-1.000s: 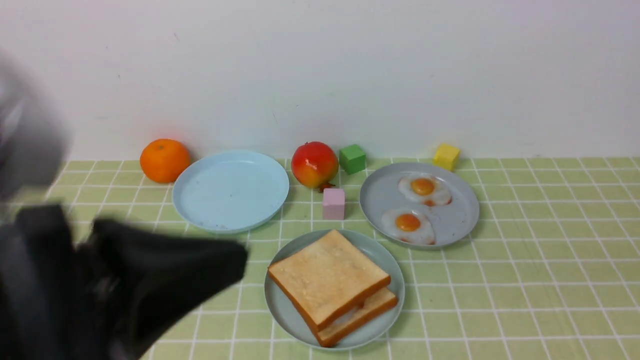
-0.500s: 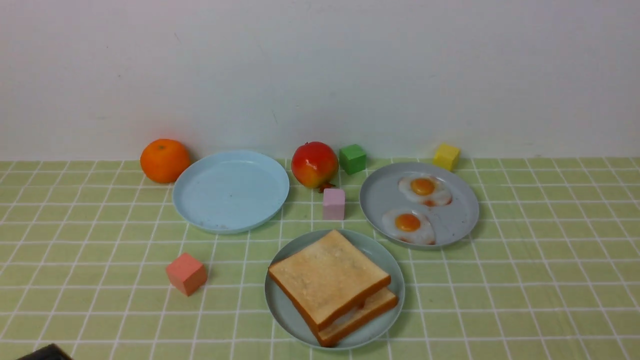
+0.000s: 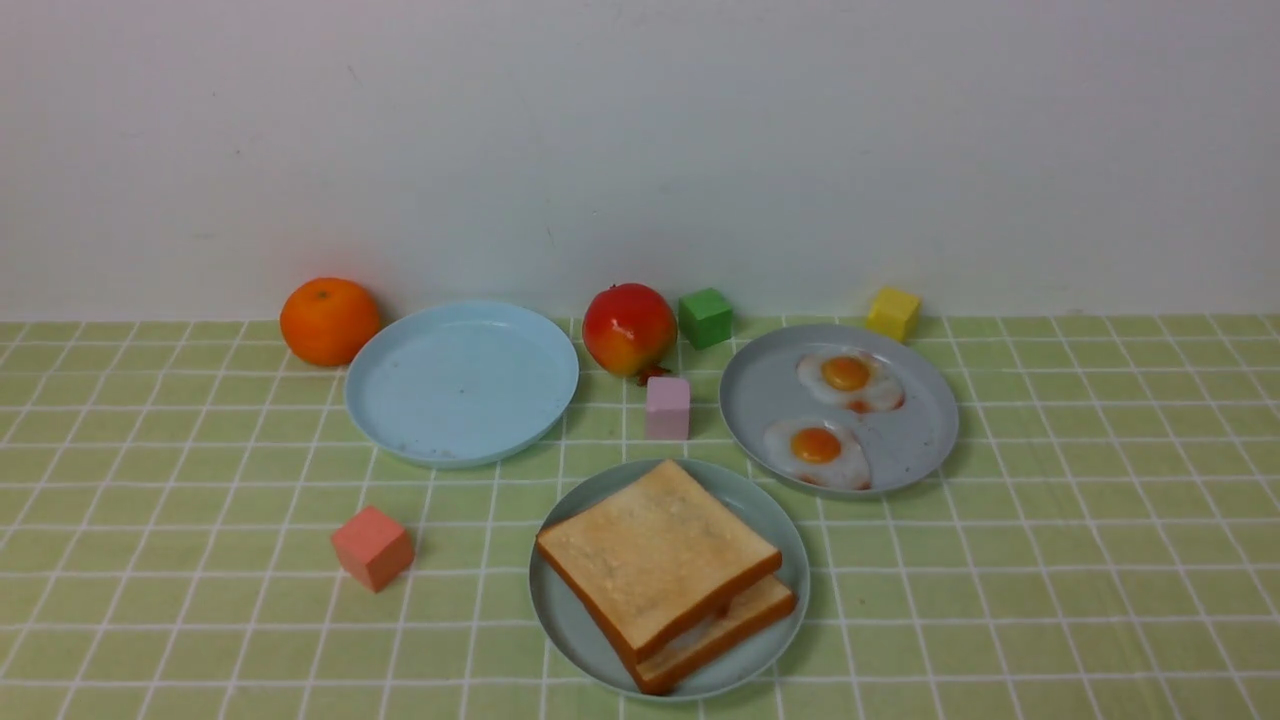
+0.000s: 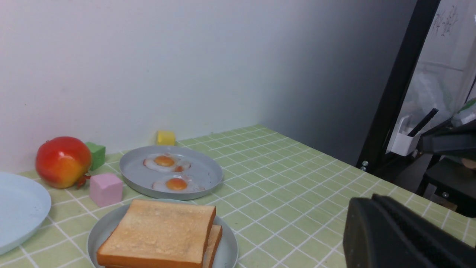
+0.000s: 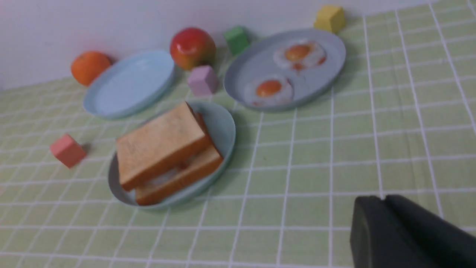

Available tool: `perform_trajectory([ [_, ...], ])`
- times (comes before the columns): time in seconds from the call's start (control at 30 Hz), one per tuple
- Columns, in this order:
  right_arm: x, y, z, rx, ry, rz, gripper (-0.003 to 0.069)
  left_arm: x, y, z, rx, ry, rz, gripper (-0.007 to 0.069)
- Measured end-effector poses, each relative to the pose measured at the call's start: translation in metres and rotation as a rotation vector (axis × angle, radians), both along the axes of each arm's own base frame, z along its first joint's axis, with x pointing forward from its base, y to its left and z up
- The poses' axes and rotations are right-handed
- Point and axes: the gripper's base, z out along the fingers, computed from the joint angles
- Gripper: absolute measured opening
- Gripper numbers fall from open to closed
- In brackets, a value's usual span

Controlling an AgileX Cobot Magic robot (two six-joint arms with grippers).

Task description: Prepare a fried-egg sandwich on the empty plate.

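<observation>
The sandwich (image 3: 665, 572) looks finished. Two toast slices lie stacked on the pale green plate (image 3: 565, 620), which sits near the front edge of the tablecloth (image 3: 1050, 560), about midway along it. The top slice is turned a little askew over the lower one, and a glossy white sliver of egg shows in the gap between them. Two more fried eggs (image 3: 830, 420) lie on the grey plate (image 3: 925, 440) just behind and to the right, and the sky-blue plate (image 3: 400, 420) behind and to the left holds nothing.

Neither arm shows in the front view, so both seem pulled back from the food. The left gripper (image 4: 394, 230) appears as dark fingers pressed together, holding nothing, at the corner of its wrist view. The right gripper (image 5: 386, 223) also shows only as dark fingers with no gap visible between them, and nothing sits in them. Judging by this, little or nothing is left to do beyond parking the arms.
</observation>
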Motion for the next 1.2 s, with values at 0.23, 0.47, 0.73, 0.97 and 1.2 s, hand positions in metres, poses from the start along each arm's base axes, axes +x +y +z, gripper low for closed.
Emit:
perform_trajectory([
  [0.23,0.005,-0.003,-0.031,0.004,0.074,-0.074,0.0039,0.000,0.000,-0.001,0.005,0.004,-0.002,-0.0013],
  [0.47,0.008,-0.013,-0.036,-0.140,-0.065,-0.221,-0.0013,0.000,0.000,-0.001,0.007,0.006,-0.002,-0.0009],
  [0.73,0.007,-0.012,-0.061,-0.175,-0.087,-0.225,-0.0013,0.000,0.000,-0.002,0.010,0.008,-0.003,0.0000],
  [0.97,0.007,-0.012,-0.061,-0.172,-0.092,-0.225,-0.0013,0.000,0.000,-0.002,0.010,0.008,-0.003,0.0003],
  [1.2,0.008,-0.012,-0.061,-0.170,-0.093,-0.226,-0.0010,0.000,0.000,-0.002,0.010,0.008,-0.003,0.0004],
])
